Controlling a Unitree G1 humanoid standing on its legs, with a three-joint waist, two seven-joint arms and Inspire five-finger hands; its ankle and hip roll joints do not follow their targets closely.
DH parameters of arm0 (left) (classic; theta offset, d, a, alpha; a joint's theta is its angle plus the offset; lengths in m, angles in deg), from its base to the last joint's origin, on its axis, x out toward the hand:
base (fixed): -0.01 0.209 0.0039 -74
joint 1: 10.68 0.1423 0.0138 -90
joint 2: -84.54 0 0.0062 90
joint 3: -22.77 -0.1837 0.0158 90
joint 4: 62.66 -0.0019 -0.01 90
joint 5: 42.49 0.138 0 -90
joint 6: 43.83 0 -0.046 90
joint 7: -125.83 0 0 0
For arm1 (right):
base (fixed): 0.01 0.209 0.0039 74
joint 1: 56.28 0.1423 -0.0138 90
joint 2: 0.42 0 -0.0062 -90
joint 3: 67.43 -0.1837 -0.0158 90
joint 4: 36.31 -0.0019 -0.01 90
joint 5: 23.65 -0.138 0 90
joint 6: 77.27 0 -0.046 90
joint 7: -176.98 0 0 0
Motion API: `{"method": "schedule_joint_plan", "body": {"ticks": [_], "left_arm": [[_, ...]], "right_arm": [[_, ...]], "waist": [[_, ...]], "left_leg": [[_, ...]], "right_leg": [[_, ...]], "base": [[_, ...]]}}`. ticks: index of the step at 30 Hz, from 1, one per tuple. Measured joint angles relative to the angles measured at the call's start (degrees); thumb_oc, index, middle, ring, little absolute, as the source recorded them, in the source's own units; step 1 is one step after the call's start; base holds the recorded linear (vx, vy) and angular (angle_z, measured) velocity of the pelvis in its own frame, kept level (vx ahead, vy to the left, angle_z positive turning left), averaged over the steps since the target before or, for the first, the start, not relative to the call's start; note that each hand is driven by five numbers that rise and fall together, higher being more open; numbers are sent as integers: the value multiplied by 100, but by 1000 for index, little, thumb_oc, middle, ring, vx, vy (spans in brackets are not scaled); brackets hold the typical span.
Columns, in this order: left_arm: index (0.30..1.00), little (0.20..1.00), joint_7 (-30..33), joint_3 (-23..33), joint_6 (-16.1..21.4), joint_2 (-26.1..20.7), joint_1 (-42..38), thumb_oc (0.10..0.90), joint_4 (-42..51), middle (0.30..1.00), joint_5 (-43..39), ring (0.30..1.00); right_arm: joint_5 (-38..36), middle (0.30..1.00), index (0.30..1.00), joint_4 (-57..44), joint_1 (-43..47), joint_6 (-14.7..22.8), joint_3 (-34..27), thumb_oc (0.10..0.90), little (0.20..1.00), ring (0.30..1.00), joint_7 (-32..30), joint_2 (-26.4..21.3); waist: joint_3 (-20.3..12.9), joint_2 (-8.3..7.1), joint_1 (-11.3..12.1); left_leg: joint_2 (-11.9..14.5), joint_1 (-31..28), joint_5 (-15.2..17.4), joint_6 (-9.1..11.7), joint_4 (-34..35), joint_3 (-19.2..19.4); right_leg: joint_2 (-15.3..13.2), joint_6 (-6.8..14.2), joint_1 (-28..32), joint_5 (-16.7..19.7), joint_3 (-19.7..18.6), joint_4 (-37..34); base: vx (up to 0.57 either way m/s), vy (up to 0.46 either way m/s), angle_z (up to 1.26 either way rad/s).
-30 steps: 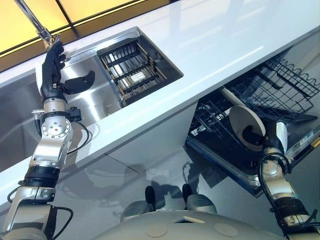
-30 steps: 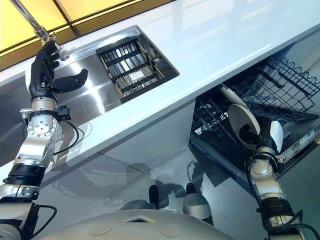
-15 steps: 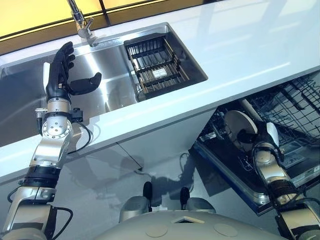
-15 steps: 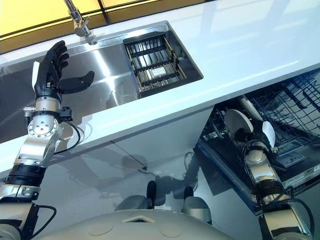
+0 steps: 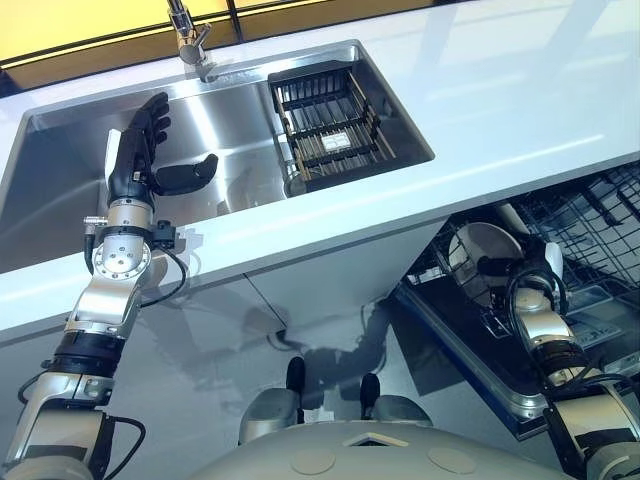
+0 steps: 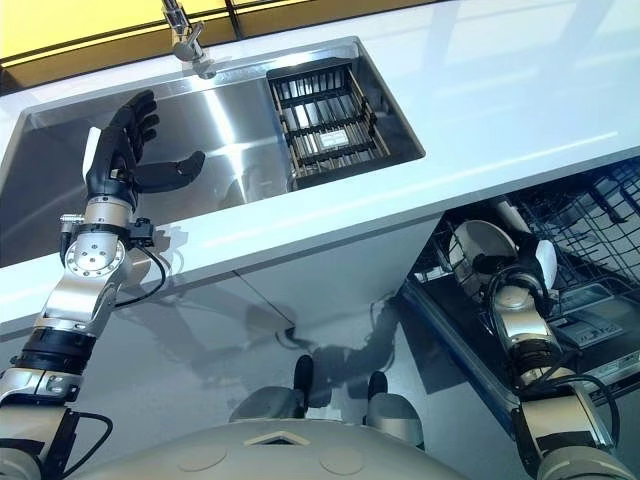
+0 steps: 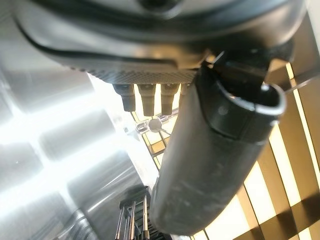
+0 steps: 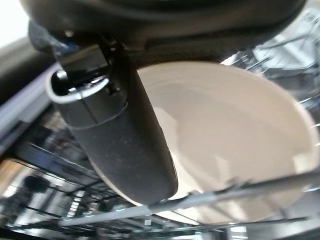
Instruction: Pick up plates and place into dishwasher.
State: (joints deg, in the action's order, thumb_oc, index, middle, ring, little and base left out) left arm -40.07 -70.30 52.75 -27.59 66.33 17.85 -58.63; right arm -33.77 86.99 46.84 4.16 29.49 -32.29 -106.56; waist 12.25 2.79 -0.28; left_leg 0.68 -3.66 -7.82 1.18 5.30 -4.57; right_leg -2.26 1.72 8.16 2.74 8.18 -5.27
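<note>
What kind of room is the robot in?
Most likely a kitchen: a steel sink with a faucet sits in a white counter, and below is an open dishwasher, where the right hand is letting go of a white plate in the wire rack.

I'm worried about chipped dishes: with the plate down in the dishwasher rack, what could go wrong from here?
The plate is being released by the right hand, thumb across its face, and a rack wire crosses its lower edge: it might knock that wire instead of slotting in. Let go before it is seated, it could tip over in the dishwasher rack.
</note>
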Motion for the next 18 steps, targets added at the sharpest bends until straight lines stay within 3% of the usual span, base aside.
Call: {"method": "schedule_joint_plan", "body": {"ticks": [10,16,18], "left_arm": [[900,900,26,64,94,218,348,800,34,900,41,900],[900,900,44,350,100,229,917,800,189,900,48,900],[900,900,90,471,119,258,1034,800,189,900,49,900]], "right_arm": [[262,900,900,-1785,-784,606,-221,800,900,900,-138,439],[270,900,900,-2361,-1551,1313,-894,800,900,900,-48,756],[-138,900,900,-2424,-1772,1760,-1150,800,900,900,-116,1081]], "waist": [[50,68,-96],[82,35,-356],[95,29,-446]], "left_leg": [[5,4,40,-7,4,153],[14,-48,113,-22,10,342],[24,-64,135,-17,11,425]], "right_leg": [[4,31,-80,-21,-226,2],[-1,34,-110,-23,-405,3],[0,34,-116,-23,-471,3]], "base": [[-19,7,-7],[-3,3,-14],[-30,6,-19]]}}
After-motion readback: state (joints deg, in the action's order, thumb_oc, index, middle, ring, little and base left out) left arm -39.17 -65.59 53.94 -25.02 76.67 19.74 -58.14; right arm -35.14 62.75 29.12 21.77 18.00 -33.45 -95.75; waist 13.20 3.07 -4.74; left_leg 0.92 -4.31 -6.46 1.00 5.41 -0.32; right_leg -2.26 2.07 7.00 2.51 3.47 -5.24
